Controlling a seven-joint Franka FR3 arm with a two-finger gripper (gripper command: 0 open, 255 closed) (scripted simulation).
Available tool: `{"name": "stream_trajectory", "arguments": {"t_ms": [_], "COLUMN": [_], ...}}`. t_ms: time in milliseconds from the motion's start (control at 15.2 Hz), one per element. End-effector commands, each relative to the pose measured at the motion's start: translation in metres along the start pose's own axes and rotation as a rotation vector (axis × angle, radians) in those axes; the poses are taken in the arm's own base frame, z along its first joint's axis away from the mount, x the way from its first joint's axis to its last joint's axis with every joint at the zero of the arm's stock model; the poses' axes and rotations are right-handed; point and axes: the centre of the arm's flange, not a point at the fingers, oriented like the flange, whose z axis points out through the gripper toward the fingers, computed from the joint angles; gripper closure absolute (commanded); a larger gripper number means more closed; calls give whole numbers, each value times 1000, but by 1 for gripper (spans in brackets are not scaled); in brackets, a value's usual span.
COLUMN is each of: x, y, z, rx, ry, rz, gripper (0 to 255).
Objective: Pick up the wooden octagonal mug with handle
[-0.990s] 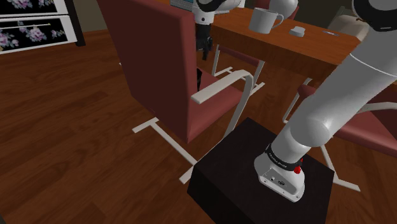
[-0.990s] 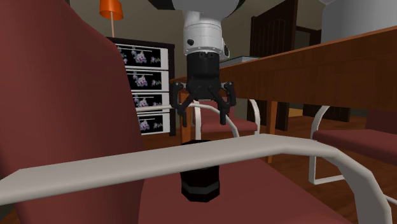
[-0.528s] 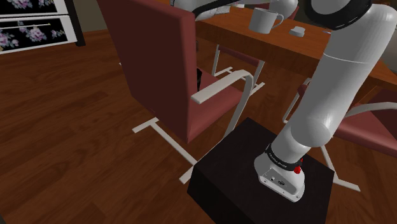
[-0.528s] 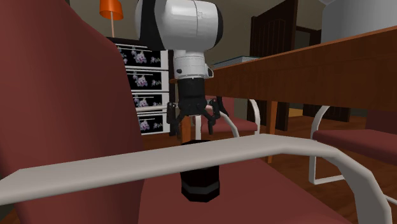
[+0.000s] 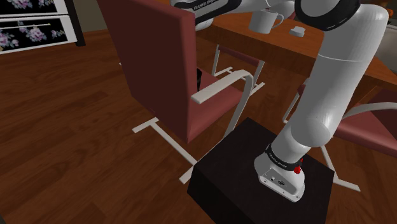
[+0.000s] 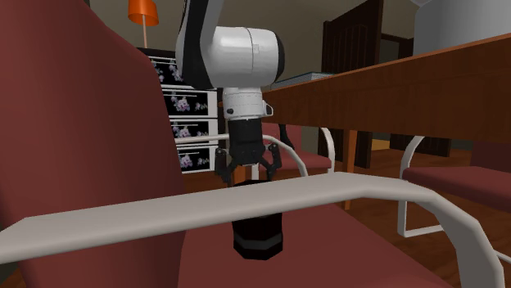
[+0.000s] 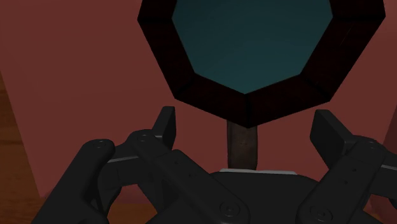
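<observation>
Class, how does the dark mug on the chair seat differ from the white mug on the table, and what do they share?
The chair mug is black, the table mug white. The chair mug is eight-sided, the table mug round. One stands on the red seat, the other on the wooden table. Both are upright.

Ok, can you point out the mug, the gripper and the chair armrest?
mug (image 6: 258,237): second exterior view, on its dark side wall.
gripper (image 6: 246,173): second exterior view, midway between the fingertips.
chair armrest (image 6: 147,217): second exterior view, on its pale front face.
</observation>
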Motion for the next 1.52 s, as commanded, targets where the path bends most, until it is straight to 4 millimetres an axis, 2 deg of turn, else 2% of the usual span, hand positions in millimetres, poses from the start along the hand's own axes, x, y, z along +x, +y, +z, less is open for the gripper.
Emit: {"name": "stream_trajectory", "arguments": {"t_ms": [0,66,660,1452], "x": [0,1,0,-4], "y": [0,-1,0,4], "z": [2,3,2,-61], "rx": [0,0,0,0], "ry": [0,0,0,0], "rz": [0,0,0,0], "gripper": [0,255,255,255]}}
